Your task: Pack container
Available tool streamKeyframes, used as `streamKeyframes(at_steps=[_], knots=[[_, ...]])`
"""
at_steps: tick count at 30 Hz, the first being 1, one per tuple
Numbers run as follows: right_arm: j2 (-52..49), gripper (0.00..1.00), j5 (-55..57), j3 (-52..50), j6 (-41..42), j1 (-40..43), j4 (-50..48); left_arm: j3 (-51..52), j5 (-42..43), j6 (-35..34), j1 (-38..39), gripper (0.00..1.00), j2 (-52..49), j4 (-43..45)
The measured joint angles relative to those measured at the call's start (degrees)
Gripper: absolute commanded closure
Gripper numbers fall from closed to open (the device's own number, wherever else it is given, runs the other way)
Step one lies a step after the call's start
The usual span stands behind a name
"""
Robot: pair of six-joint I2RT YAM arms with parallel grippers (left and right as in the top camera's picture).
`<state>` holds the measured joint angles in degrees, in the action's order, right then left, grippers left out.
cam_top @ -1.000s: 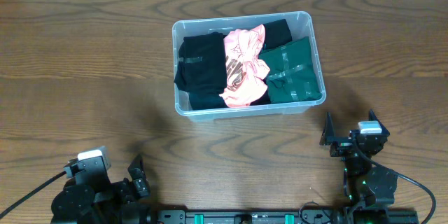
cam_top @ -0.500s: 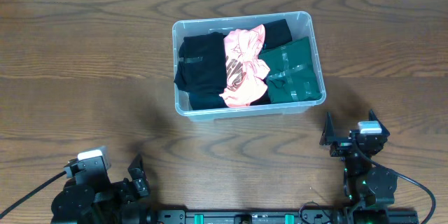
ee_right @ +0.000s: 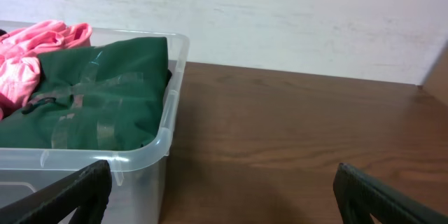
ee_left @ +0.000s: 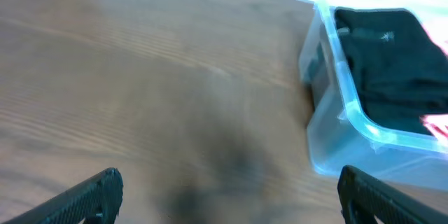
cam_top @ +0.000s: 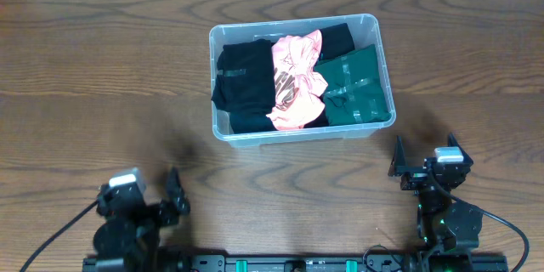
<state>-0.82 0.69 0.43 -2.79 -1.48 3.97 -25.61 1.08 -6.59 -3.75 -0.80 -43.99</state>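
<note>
Your left gripper (ee_left: 224, 199) at 7 o'clock, blurred but seemingly spread, and your right gripper (ee_right: 224, 192) at 5 o'clock, spread wide, both hold nothing, well apart from the container (cam_top: 293, 19) of clothes (cam_top: 293, 81) toward 12 o'clock.

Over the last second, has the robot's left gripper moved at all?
Yes. The left gripper has shifted up the overhead view and slightly right, closer to the clear plastic container, which has not moved.

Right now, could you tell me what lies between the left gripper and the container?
Only bare table, from the left gripper to the container; the overhead and left wrist views show it.
</note>
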Motion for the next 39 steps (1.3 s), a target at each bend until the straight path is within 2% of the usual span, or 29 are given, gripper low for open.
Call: streamKeyframes(at_steps=[6,11,39], knots=[[0.0,0.01,0.0,0.0,0.0,0.0,0.0,13.7,0.0,0.0,0.0,0.02,0.2,22.7],[0.1,0.01,0.0,0.0,0.0,0.0,-0.1,21.6,0.0,0.0,0.0,0.02,0.0,36.4],[0.1,0.01,0.0,0.0,0.0,0.0,0.0,22.2,-0.5,0.0,0.0,0.02,0.2,37.8]])
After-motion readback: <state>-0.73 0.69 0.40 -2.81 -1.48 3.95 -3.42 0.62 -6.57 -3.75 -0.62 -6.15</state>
